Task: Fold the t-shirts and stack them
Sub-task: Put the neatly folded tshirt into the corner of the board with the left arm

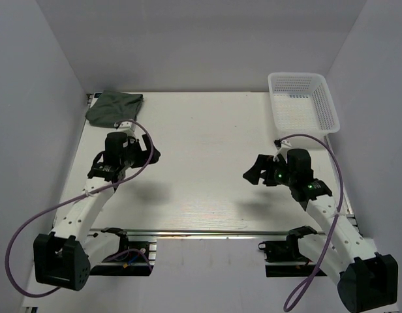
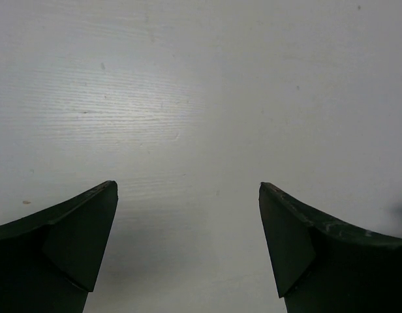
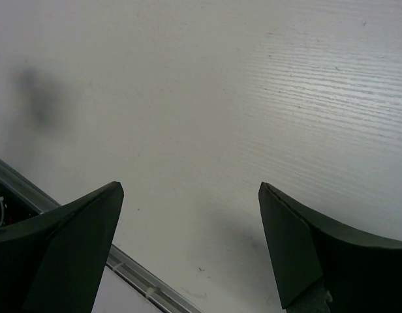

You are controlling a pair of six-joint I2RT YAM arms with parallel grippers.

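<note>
Plain pale walls close in the scene on three sides, and the white wood-grain bench point(image 1: 207, 169) fills the floor of it, its faint grain lines visible under both wrist cameras. At the far right corner sits a white plastic mesh basket point(image 1: 326, 104), and no cloth shows inside it from above. The dark grey-green soft cloth t-shirt point(image 1: 114, 107) lies in the far left corner as a compact, roughly four-sided bundle, just beyond the left arm. Whether its folds are tidy is too small to tell. The left hand point(image 1: 152, 154) hangs over bare bench near the shirt but apart from it. Its wrist view shows both dark fingers spread wide with only white board between them, holding nothing point(image 2: 188, 189). The right hand point(image 1: 251, 175) hovers over the middle right, equally wide open and gripping nothing point(image 3: 191, 189), with the metal rail at the bench's near edge in the corner of its view. Judging by this, the one visible shirt is set aside and no fold is under way. The next move likely calls for either finding another shirt or drawing this one onto open bench to check and square it.
</note>
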